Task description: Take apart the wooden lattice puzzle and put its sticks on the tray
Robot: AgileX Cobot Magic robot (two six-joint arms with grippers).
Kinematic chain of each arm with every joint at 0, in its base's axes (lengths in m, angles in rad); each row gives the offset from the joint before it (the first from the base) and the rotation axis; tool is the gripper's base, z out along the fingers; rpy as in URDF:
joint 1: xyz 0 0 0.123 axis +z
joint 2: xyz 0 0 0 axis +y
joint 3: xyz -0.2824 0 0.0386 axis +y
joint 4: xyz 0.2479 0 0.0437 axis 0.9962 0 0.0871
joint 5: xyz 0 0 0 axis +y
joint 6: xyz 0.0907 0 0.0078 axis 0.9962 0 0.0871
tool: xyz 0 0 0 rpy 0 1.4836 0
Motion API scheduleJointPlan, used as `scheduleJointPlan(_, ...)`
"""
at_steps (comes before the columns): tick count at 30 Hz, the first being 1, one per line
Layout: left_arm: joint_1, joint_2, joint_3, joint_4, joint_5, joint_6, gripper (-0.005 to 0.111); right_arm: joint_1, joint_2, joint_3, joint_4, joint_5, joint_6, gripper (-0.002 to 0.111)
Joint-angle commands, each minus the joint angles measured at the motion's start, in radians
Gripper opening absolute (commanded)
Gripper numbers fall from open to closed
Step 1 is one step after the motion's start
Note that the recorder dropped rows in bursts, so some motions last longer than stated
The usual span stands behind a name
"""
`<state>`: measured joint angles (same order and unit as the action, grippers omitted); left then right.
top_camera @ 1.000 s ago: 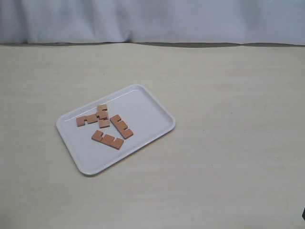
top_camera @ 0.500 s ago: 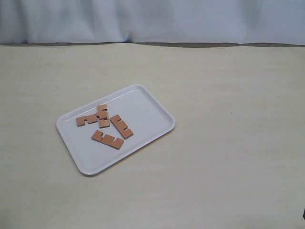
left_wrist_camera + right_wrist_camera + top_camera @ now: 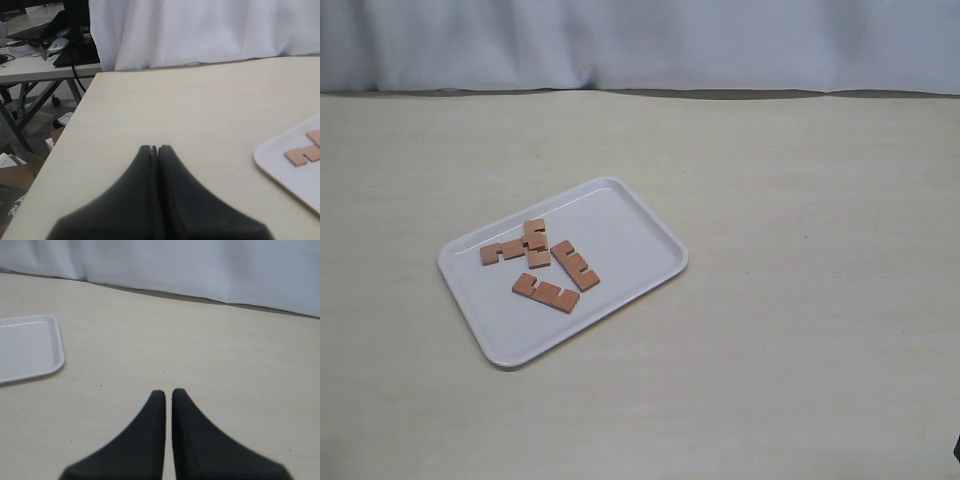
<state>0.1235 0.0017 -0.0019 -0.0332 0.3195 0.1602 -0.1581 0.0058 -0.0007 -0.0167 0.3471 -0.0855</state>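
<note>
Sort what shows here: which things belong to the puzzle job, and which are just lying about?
Job: four sticks, the white tray they lie on, left pincer, right pincer, both holding nothing.
Just there: table, white curtain, cluttered side desk.

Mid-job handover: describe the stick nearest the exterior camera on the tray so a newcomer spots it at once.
On the beige table, look left of centre for the white tray. In its left half, the front stick is the reddish-brown notched bar closest to the tray's near long edge. Unlike the overlapping pair behind it, it lies flat, not stacked.
</note>
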Motion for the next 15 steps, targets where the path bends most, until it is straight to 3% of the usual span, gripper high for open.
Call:
scheduleJointPlan(1,-0.001,-0.002,0.002,-0.003,-0.011,-0.001,0.000,-0.002,-0.006,0.001,0.005,-0.002,0.004,0.004)
scheduleJointPlan(15,-0.001,-0.002,0.002,-0.003,-0.011,-0.001,0.000,-0.002,-0.006,0.001,0.005,-0.002,0.043,0.004)
